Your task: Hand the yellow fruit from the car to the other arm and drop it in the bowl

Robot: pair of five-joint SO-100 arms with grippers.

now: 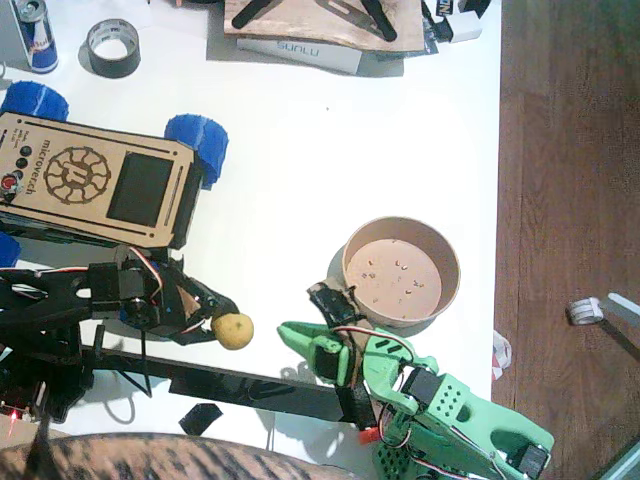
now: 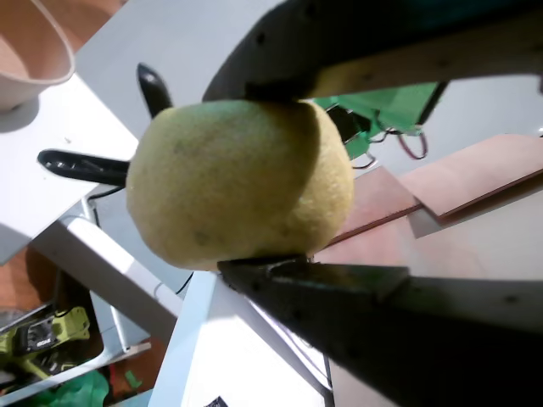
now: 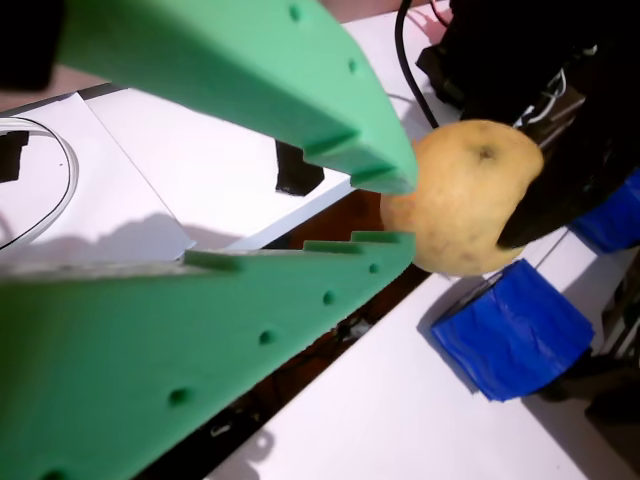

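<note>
Yellow fruit [image 1: 235, 330] hangs clamped in the black left gripper [image 1: 218, 322], the green right gripper [image 1: 296, 337] just beside it; in a wrist view black jaws pinch the fruit [image 2: 240, 182]; in a wrist view green jaws [image 3: 385, 205] stand narrowly parted before it [image 3: 465, 195].

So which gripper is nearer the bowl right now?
The right one. The green right gripper lies just below-left of the bowl; the black left gripper, shut on the yellow fruit, is farther left.
</note>
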